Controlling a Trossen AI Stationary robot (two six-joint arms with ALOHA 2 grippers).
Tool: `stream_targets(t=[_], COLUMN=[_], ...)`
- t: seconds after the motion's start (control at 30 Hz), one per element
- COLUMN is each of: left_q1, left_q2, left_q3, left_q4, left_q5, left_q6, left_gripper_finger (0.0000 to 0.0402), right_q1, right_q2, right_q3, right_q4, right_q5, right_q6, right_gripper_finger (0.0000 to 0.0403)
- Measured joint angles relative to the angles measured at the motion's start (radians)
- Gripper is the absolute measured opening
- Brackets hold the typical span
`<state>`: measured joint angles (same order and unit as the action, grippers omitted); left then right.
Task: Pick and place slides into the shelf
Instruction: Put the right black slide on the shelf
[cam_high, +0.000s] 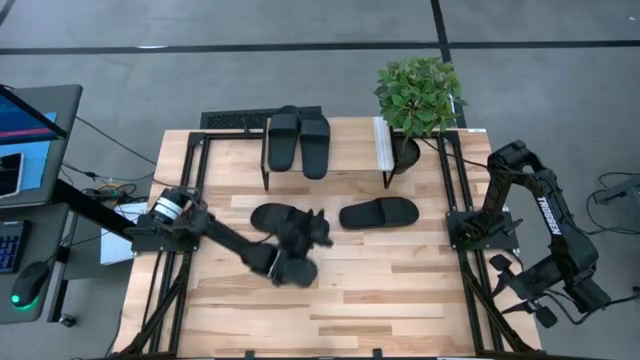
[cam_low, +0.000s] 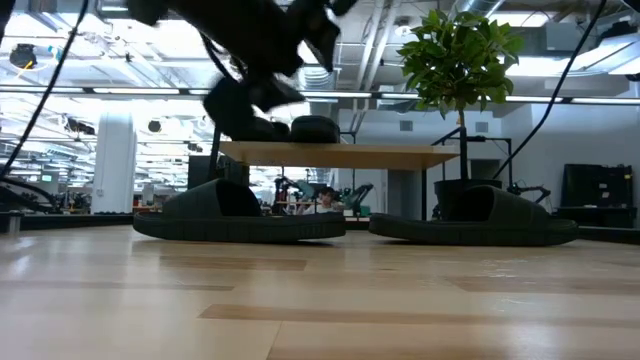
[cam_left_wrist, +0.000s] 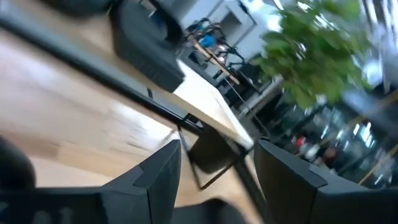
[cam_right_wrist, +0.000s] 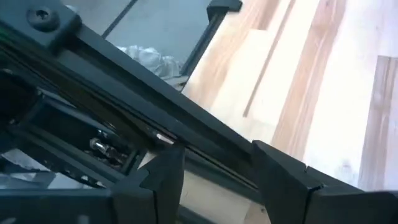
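Left gripper (cam_high: 318, 232): over mid surface (cam_high: 380, 290), between the two loose slides; fingers (cam_left_wrist: 158, 171) apart, empty.
Right gripper (cam_right_wrist: 214, 171): moving at the surface's right edge, fingers apart.
Shelf (cam_high: 350, 150): two slides (cam_high: 299, 140) on top, side by side.
Loose slides: one (cam_high: 378, 213) right of the left gripper, one (cam_high: 272, 217) left, both lying flat.

Four slides (cam_high: 300, 140); one shelf (cam_high: 345, 150); one plant (cam_high: 420, 95); two arms.
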<state>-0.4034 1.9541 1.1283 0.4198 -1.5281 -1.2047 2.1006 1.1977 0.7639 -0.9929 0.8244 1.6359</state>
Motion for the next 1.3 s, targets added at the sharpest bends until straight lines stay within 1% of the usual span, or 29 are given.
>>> stream_targets(t=[0.07,0.17,0.2,0.23,0.37,0.47,0.57,0.63,0.77,0.87,0.97,1.07,1.3], left_q1=[-0.056,-0.130,-0.150,-0.168,-0.227,-0.258,-0.287,-0.308,-0.349,-0.372,-0.384,-0.391,-0.412], left_q2=[0.000,0.000,0.000,0.000,0.000,0.000,0.000,0.000,0.000,0.000,0.000,0.000,0.000], left_q3=[0.009,0.023,0.024,0.025,0.026,0.026,0.026,0.026,0.026,0.026,0.026,0.026,0.026], left_q4=[-0.001,-0.001,-0.001,-0.002,-0.016,-0.022,-0.023,-0.018,-0.011,-0.009,0.011,0.088,0.262], left_q5=[-0.037,-0.034,-0.017,-0.003,0.006,0.045,0.129,0.170,0.196,0.194,0.188,0.178,0.199], left_q6=[0.150,0.398,0.462,0.517,0.673,0.789,0.898,0.957,1.016,1.045,1.099,1.207,1.488], left_gripper_finger=[0.0192,0.0192,0.0192,0.0192,0.0192,0.0192,0.0192,0.0192,0.0192,0.0192,0.0192,0.0192,0.0192], right_q1=[0.002,0.004,0.004,0.000,-0.008,-0.032,-0.058,-0.083,-0.139,-0.197,-0.261,-0.336,-0.482], right_q2=[0.001,0.001,0.001,0.000,0.001,-0.001,-0.001,-0.002,-0.002,-0.002,-0.002,-0.002,-0.002], right_q3=[0.000,0.000,0.000,0.000,0.000,0.000,0.000,0.000,0.000,0.000,0.000,0.000,0.000], right_q4=[-0.010,-0.011,-0.013,-0.025,-0.056,-0.096,-0.127,-0.147,-0.222,-0.300,-0.377,-0.406,-0.372], right_q5=[0.048,0.144,0.215,0.310,0.547,0.630,0.666,0.689,0.699,0.699,0.697,0.694,0.692], right_q6=[-0.003,-0.041,-0.049,-0.063,-0.076,-0.169,-0.307,-0.368,-0.429,-0.412,-0.321,-0.244,-0.248], right_gripper_finger=[0.0178,0.0178,0.0178,0.0178,0.0178,0.0178,0.0178,0.0178,0.0178,0.0178,0.0178,0.0178,0.0178])
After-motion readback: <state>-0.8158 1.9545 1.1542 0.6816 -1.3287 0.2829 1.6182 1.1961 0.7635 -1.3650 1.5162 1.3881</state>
